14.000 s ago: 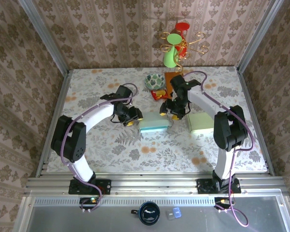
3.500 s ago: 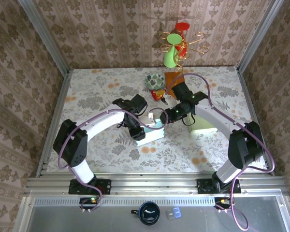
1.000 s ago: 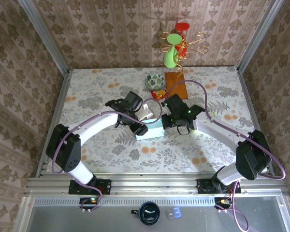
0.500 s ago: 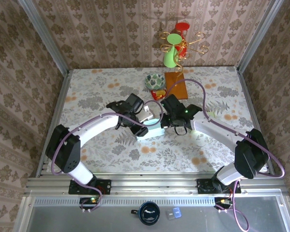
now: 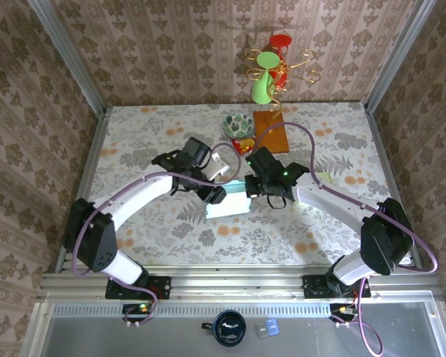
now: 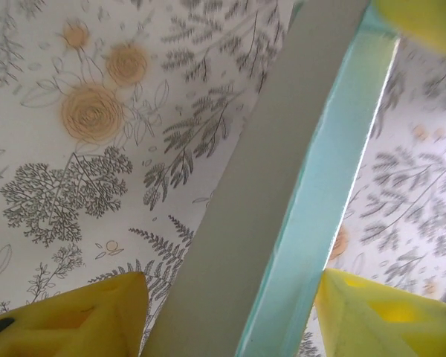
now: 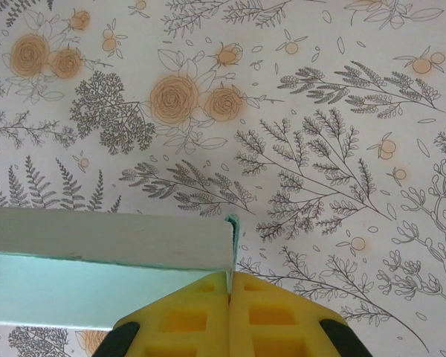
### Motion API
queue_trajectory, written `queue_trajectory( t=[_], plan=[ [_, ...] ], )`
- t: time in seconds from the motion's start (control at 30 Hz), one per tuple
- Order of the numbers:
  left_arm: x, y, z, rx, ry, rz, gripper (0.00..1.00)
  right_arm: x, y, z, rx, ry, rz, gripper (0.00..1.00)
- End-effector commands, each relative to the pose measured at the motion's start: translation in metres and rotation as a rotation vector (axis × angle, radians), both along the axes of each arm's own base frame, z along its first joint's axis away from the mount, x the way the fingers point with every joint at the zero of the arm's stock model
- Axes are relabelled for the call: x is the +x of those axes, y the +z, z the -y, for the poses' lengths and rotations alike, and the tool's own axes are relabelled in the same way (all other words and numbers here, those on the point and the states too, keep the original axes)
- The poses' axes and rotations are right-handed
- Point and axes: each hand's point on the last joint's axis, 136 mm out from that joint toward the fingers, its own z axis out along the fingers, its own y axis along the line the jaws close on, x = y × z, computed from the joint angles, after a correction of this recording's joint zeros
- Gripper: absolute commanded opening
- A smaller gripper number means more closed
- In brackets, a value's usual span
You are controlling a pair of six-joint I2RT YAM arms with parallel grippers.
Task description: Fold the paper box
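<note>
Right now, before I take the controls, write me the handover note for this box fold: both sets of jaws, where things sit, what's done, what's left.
Left gripper: jaws open, straddling a raised wall of the light teal paper box, not clamped on it.
Right gripper: jaws shut, pinching the thin corner edge of another wall of that box.
Box: mid-table on the floral tabletop, between the two arms.
Done: walls partly stood up.
Left: finish the folds, then let go.
</note>
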Motion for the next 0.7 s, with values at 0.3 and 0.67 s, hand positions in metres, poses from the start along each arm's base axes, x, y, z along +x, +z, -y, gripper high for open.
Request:
queue_trajectory(
  t=[0.3,0.67],
  plan=[
    [0.003,0.02,-0.023,-0.1,0.143,-0.016,0.61,-0.004,-0.004,-0.005,-0.056,0.002,0.006,0.0],
    [-0.009,0.02,-0.055,0.06,0.219,-0.066,0.51,-0.004,-0.006,-0.008,-0.07,-0.007,0.004,0.0]
  ],
)
